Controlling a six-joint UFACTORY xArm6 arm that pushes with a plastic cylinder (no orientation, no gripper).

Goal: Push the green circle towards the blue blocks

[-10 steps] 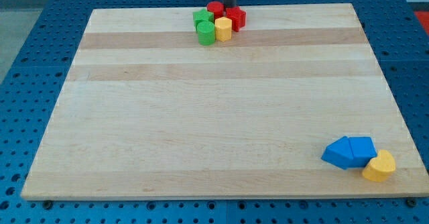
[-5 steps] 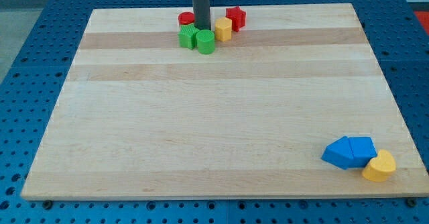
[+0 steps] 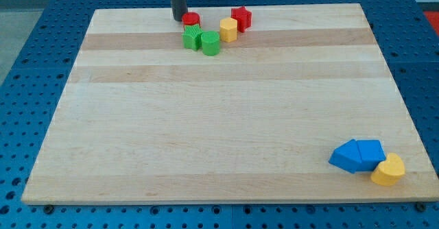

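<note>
tip (image 3: pixel 179 18) of my gripperless rod just left of red block (image 3: pixel 191 19), green circle (image 3: pixel 210 43) upright, blue blocks (image 3: pixel 357 155) touching

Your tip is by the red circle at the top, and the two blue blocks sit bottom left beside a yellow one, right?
Not quite: the blue blocks and the yellow block are at the camera view's bottom right. My tip is indeed beside the red circle at the top.
</note>
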